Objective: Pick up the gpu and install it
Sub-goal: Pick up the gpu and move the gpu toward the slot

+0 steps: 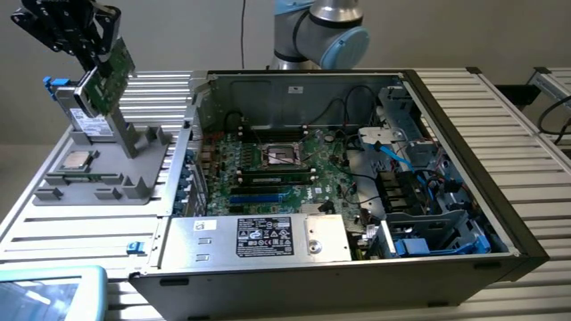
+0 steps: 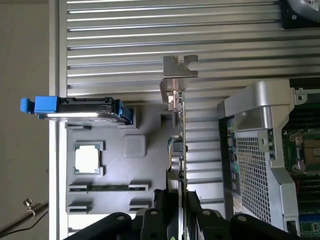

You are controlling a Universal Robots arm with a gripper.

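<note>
Holding the gpu (image 1: 111,70) tight in the jaws, high over the gray tray (image 1: 147,190), on the exterior view's left of the open computer case (image 1: 267,87). Seen edge-on from the wrist, far end hidden between jaws.

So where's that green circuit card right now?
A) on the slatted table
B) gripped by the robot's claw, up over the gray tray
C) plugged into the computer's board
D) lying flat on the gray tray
B: the gripper is clamped on the gpu, holding it above the gray tray and outside the computer case.
</note>
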